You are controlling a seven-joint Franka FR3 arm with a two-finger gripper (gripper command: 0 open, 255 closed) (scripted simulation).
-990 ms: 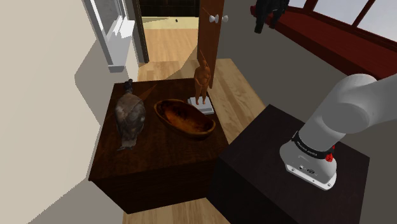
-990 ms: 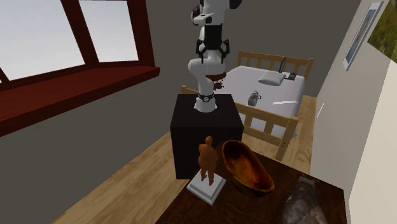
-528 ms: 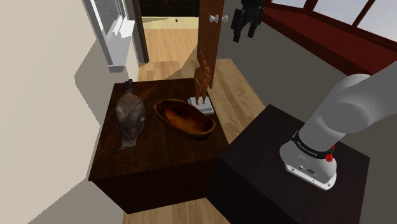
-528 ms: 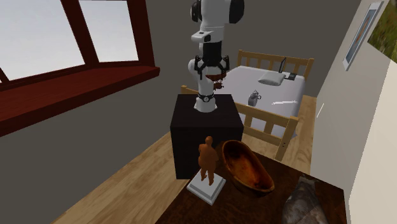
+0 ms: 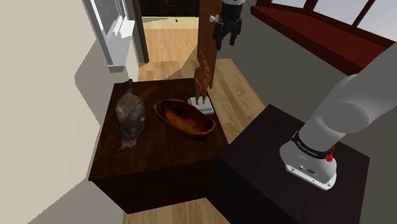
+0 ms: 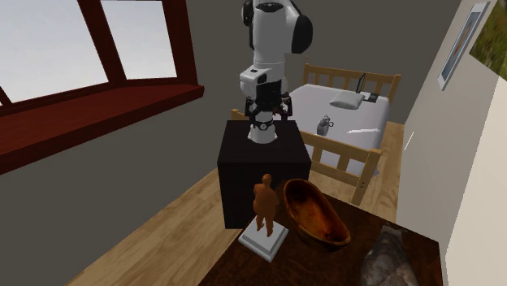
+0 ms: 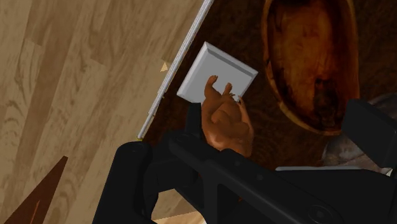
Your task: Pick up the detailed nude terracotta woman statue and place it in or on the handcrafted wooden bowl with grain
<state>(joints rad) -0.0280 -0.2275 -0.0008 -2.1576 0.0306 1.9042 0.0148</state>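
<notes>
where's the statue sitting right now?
In the shoulder view the statue stands upright on its white base at the dark table's far right edge, just behind the right part of the wooden bowl.

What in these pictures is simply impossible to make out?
- Wrist view: the statue is seen from above, and the gripper hides its head.
- Wrist view: the picture's edge cuts off one end of the bowl.
- Second exterior view: the bottom edge cuts off the grey figure; its subject is unclear.
- Second exterior view: the thing on the bed is too small to name.
</notes>
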